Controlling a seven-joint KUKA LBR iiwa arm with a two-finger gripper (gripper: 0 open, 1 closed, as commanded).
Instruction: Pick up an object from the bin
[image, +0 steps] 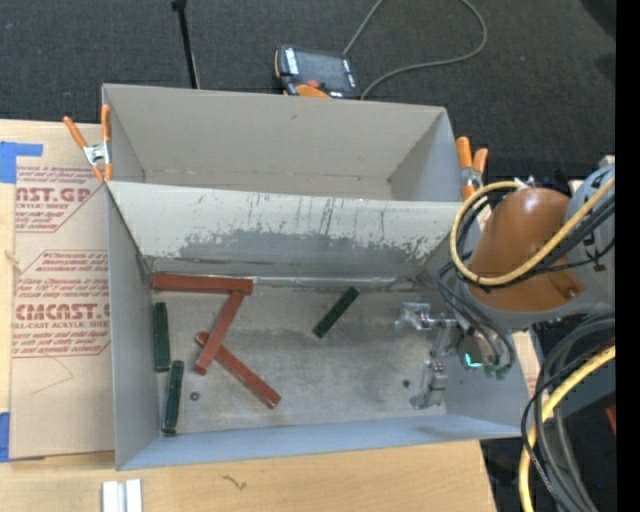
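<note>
1. The grey bin (130, 300) holds a handful of loose sticks scattered over its floor.
2. The arm (525, 250), with its orange cover and yellow cables, reaches in over the right rim.
3. The gripper (425, 358) hangs low at the right end of the floor. Its fingers are spread wide with only bare floor between them.
4. Three red sticks (222, 332) lie crossed in the left half, well apart from the gripper.
5. The slanted green stick (335, 312) is the nearest thing. It lies near the back wall, left of the gripper and not touching it.
6. Two more green sticks (161, 336) lie along the left wall.
</note>
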